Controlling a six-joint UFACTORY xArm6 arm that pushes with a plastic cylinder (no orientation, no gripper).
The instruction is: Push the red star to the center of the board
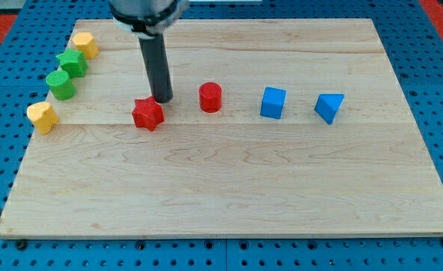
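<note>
Where the red star sits, left of the board's middle and a little above it, you will find my tip just at its upper right corner, touching it or very nearly so (the rod's dark end and the star's edge run together, so you cannot tell contact for certain). Note that the arm carries no claw at all, only the straight dark rod, so nothing opens, closes or grips. To the view's right of the star, just beyond the rod, stands a red cylinder, apart from both. Further right in the same row you see a blue cube and then a blue triangular block, well apart from the star. Toward the view's left edge, a yellow block lies lowest, with a green cylinder, a green star and a second yellow block strung up toward the top left corner of the wooden board.
</note>
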